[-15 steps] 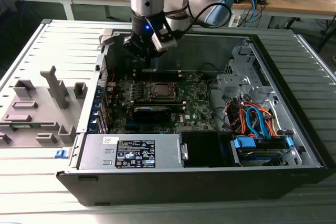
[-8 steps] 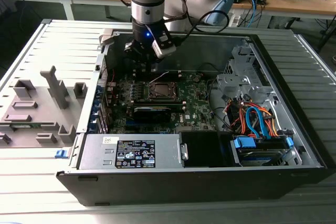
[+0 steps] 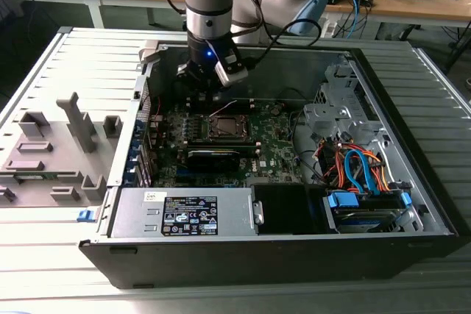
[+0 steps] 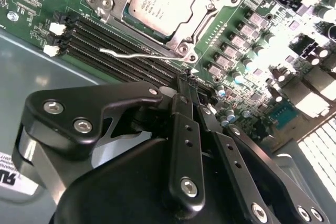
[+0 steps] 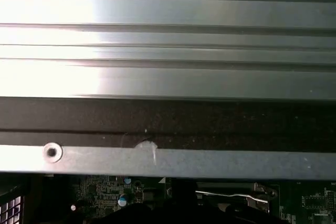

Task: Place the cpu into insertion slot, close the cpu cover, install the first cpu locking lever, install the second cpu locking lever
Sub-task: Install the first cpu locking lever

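Silver and flat, the square cpu (image 4: 164,4) sits in its slot on the green board (image 4: 252,3). The black gripper (image 4: 188,80) hangs beside it with fingers pressed together, holding nothing. A thin wire lever (image 4: 139,54) lies near.

We see an open computer case (image 3: 412,174) lying on a ribbed grey worktop (image 3: 44,255). Inside it, a grey power supply box (image 3: 184,215) runs along the near wall, and beside it, towards the exterior view's right, sits a drive bay with blue tabs (image 3: 366,204) under a bundle of orange and blue cables (image 3: 357,163). On the green motherboard (image 3: 276,141) we make out black memory slots (image 4: 105,43) in the second wrist view. A grey moulded fixture (image 3: 55,148) rests on the worktop at the exterior view's left, close beside the case. Wooden desks (image 3: 412,1) stand behind.
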You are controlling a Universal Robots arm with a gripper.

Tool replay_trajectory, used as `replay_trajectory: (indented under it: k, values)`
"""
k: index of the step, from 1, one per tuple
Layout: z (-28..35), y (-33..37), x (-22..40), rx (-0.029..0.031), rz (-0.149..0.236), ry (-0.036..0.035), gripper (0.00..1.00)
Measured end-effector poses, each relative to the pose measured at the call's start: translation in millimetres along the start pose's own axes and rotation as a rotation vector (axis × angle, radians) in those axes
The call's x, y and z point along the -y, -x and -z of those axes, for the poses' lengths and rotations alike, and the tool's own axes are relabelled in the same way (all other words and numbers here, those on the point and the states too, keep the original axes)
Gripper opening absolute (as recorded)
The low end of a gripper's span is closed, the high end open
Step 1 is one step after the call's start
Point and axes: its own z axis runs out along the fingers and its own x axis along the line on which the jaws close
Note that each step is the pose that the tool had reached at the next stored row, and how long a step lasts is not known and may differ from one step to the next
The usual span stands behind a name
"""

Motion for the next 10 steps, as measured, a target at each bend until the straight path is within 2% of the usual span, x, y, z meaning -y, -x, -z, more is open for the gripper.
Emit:
replay_trajectory:
  k: [5,10]
  values:
    - [-8.3,2.4,0.3,-0.0007,0.000,0.0001,0.11]
    - [-13.2,6.7,-0.1,-0.0019,0.001,-0.0015,0.11]
